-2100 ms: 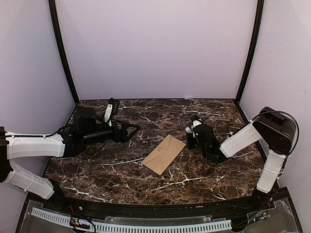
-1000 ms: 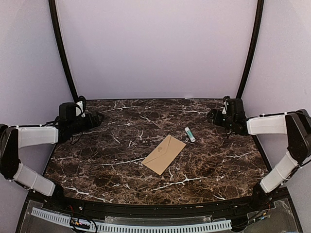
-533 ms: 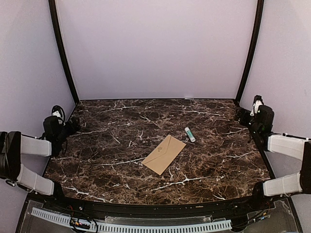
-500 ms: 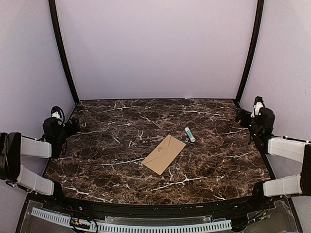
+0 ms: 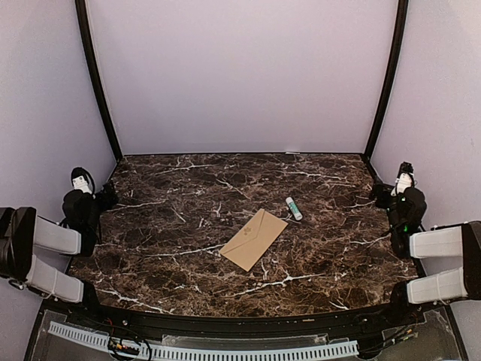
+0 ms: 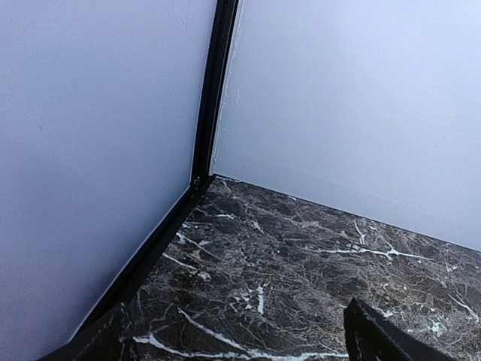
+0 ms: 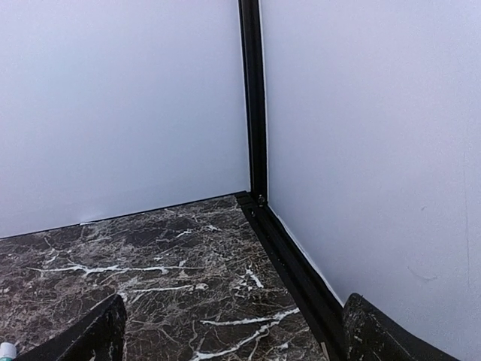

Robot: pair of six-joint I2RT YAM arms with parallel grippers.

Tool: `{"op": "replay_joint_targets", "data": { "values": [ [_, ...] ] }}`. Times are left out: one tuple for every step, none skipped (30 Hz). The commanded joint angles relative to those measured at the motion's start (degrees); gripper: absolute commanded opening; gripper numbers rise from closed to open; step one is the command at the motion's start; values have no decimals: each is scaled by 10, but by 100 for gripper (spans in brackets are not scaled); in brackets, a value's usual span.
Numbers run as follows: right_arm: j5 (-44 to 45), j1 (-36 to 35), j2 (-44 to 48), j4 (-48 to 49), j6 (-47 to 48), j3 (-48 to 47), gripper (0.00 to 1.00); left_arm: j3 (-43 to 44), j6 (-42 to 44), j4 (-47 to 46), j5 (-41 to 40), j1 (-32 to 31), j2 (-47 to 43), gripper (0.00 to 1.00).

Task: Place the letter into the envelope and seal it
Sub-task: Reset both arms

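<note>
The tan envelope (image 5: 254, 239) lies flat and slanted in the middle of the marble table (image 5: 188, 263), flap closed, with nothing touching it. The letter shows in no view. My left gripper (image 5: 104, 198) is folded back at the table's left edge, far from the envelope. In the left wrist view the left gripper (image 6: 240, 347) is open, with only bare marble between its fingertips (image 6: 372, 337). My right gripper (image 5: 381, 194) is tucked at the right edge. The right wrist view shows the right gripper (image 7: 237, 340) open and empty, facing the back right corner.
A small white glue stick (image 5: 293, 208) with a green end lies just right of and behind the envelope; its tip shows in the right wrist view (image 7: 6, 350). Lilac walls and black corner posts (image 5: 94, 83) enclose the table on three sides.
Both arms have drawn back from the middle of the table to its side edges, with their jaws spread. The right gripper left the glue stick lying beside the envelope. The envelope has not moved.
</note>
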State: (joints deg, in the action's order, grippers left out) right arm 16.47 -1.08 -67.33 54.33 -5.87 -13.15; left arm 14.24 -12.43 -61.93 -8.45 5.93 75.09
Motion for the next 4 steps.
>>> {"op": "replay_joint_targets", "data": {
  "values": [
    [-3,1,-5,51,7,2,96,-13,13,-42,-8,1,4,96],
    [-3,0,-5,51,7,2,96,-17,14,-46,-6,1,4,97],
    [0,1,-6,52,8,3,97,-18,16,-49,-4,1,4,98],
    [2,0,-7,52,10,3,97,-17,14,-48,-6,1,4,99]
  ]
}}
